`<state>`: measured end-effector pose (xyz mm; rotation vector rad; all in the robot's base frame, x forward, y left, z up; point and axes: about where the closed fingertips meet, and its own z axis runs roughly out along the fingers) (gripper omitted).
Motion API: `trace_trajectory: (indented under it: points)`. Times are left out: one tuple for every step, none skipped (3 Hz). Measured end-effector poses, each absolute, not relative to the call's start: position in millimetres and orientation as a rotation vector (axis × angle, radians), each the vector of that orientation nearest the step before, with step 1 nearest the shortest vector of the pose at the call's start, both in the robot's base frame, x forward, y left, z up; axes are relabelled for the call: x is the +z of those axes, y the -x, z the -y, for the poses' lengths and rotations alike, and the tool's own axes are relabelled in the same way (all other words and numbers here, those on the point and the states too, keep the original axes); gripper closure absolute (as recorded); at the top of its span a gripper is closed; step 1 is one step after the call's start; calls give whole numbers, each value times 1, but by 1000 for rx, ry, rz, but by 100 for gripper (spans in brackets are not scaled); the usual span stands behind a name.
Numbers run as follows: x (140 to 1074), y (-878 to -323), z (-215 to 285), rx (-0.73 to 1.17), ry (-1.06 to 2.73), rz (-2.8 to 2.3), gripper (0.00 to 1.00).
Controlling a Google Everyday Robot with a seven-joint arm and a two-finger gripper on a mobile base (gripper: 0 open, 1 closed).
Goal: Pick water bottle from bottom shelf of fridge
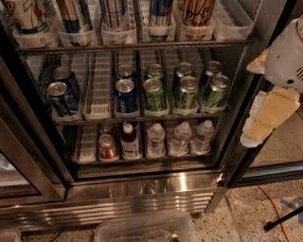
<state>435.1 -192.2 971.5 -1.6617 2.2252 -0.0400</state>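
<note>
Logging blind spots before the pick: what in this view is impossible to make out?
- Gripper, right of the fridge, outside it: partly cut off by the camera view's right edge.
- Water bottles on the bottom shelf: labels too small to read.
- Can behind the red can: mostly hidden by it.
- Top-shelf drinks: tops cut off by the upper edge.
</note>
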Motion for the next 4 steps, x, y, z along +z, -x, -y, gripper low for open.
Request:
trace_trajectory:
  points:
    - [961, -425, 157, 110, 1551, -2200, 0]
    - [941, -412, 123, 261, 1435, -2126, 0]
    - [902, -401, 96, 374, 1370, -2034, 0]
    - [902, -406, 85, 377, 1337, -1957, 0]
